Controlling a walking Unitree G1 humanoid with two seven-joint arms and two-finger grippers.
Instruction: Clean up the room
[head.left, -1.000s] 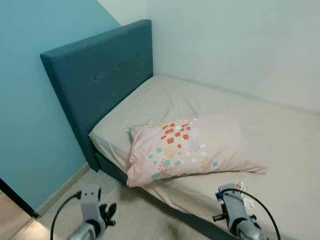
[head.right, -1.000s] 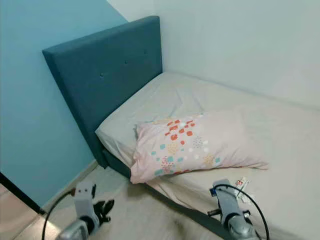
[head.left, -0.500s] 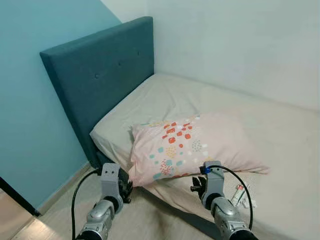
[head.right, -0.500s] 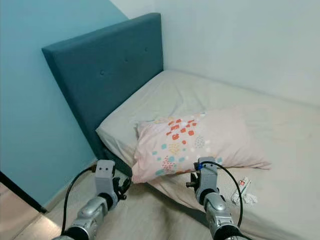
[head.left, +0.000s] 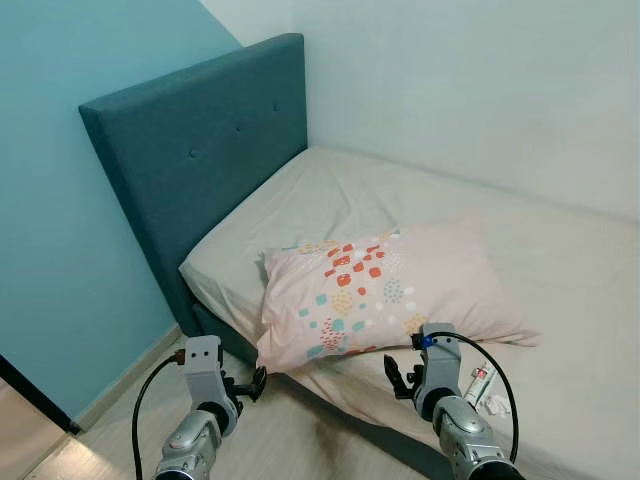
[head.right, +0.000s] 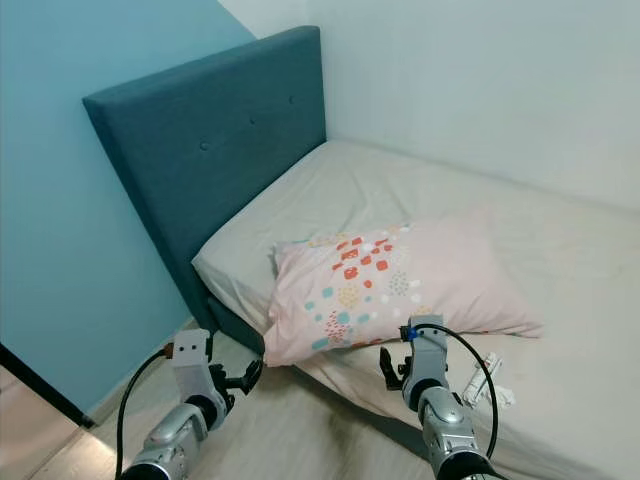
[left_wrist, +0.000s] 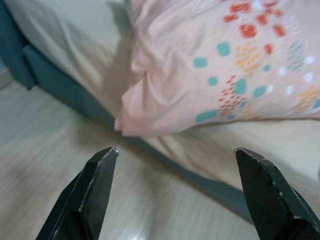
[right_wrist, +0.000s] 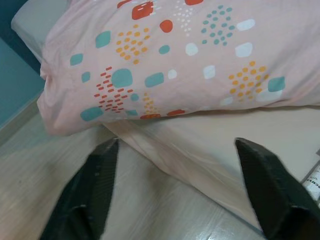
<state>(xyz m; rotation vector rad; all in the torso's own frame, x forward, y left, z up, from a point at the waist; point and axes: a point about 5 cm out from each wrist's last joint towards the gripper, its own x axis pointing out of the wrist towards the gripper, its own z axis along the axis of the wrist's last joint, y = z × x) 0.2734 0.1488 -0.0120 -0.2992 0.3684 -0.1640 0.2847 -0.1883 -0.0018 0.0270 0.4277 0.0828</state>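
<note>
Bed (head.left: 420, 190) = landmark. Headboard (head.left: 190, 150) at bed's left end, w/ walls behind and left. Pillow (head.left: 380, 290) on bed near front edge, one corner overhanging floor (head.left: 290, 440). Small tube (head.left: 478, 383) on bed, just in front of pillow's right part, by front edge.

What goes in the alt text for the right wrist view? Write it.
A pink pillow with coloured spots lies near the edge of a beige-sheeted bed, seen between the open right gripper's black fingers; wooden floor below.
</note>
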